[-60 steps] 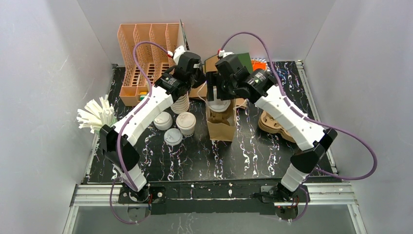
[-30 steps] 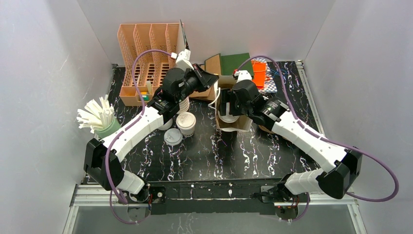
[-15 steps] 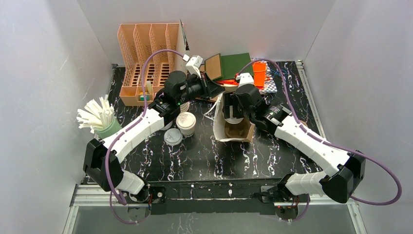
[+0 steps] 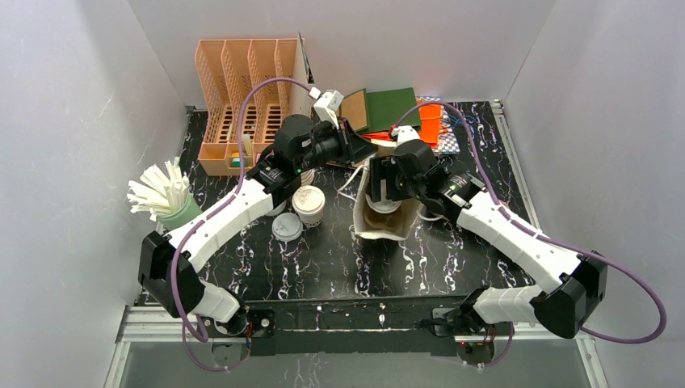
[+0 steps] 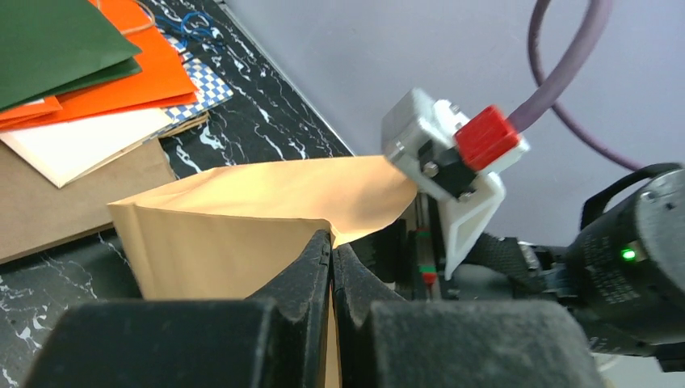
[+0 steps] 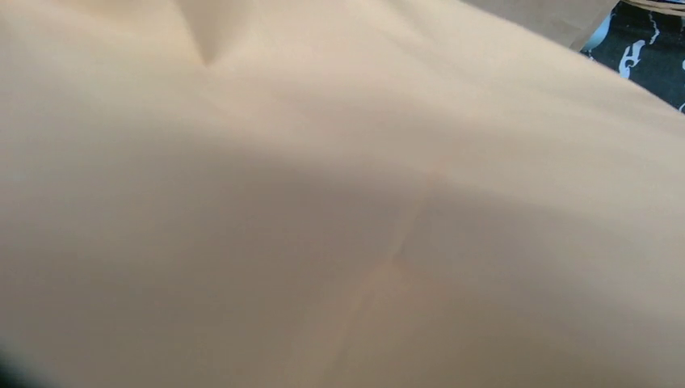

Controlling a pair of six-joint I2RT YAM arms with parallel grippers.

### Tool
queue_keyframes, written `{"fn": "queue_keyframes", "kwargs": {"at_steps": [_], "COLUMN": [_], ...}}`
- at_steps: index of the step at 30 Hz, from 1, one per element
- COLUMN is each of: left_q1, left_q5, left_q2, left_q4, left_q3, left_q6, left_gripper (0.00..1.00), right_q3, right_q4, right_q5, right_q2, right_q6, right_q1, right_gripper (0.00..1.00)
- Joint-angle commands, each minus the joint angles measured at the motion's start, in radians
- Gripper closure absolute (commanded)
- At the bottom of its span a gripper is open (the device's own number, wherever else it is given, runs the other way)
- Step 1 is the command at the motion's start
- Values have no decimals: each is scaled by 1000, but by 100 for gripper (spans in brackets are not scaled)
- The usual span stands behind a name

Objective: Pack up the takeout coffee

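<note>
Standing on the table (image 4: 452, 242), the bag (image 5: 226, 226) leans open, and my left gripper (image 5: 331, 246) pinches its upper edge tight. My right gripper (image 4: 381, 192) is down in its mouth, fingers wide around a lidded cup (image 4: 380, 204). One second cup (image 4: 308, 202) stands near, on the left.

Top cam: bright, even overhead light, soft shadows on desk (image 4: 323, 259), sharp. L wrist: end effector (image 5: 331, 240) dark & blurry up close; bag (image 5: 242, 206) lit warm, bg sharp. R wrist: bag paper fills frame, fully out of focus.
</note>
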Motion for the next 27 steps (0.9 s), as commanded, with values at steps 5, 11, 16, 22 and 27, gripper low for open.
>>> {"fn": "queue_keyframes", "kwargs": {"at_steps": [5,11,16,22,27], "left_q1": [-5,-4,8,13,14], "left_q5": [-8,-26,-38,-27,-35], "left_q2": [-51,-84,-103,-95,-91], "left_q4": [44,16,-5,10,28], "left_q3": [23,-5,-25,-25,-26], "left_q6": [-36,-26,-20,-32,-31], "left_gripper": [100,100,100,100,100], "right_q3": [-103,-126,-120,-56,34], "right_q4": [171,273,266,164,10], "right_q5": [-33,-51,-92,-129,-202], "right_q2": [3,-15,-81,-15,66], "right_q6": [-35,-51,-55,-67,-61], "right_q1": [-25,-35,-41,-44,-45], "right_gripper": [81,81,82,82,82]}}
